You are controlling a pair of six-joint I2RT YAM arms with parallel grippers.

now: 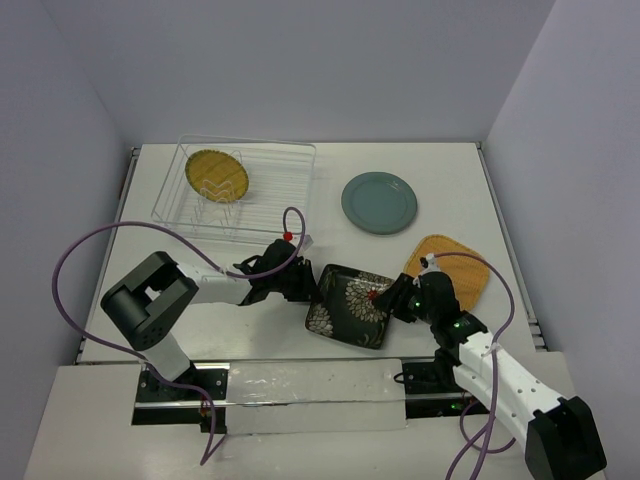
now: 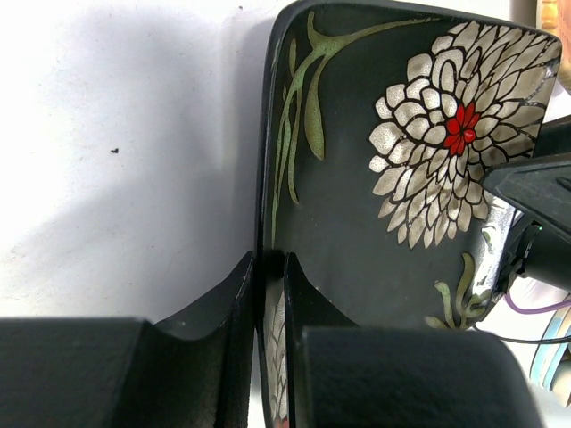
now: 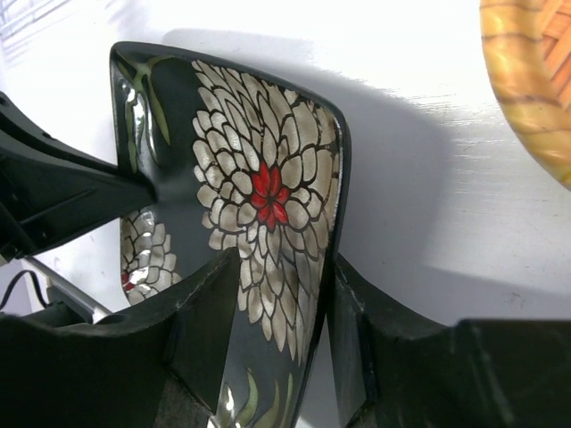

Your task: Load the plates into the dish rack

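Black square plate (image 1: 348, 308) w/ white-and-red flowers, tilted, near front edge of table (image 1: 450, 170); L gripper (image 2: 269, 267) pinches one rim, R gripper (image 3: 278, 267) straddles opposite rim, grip unclear.

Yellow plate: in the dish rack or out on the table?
In. The yellow plate sits among the dividers of the dish rack, at its left end.

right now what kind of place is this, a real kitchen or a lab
Probably a robot test cell, not a kitchen: a bare white table boxed in by plain walls, a left arm and right arm bolted at its near edge, and a clear dish rack with a few plates laid out.
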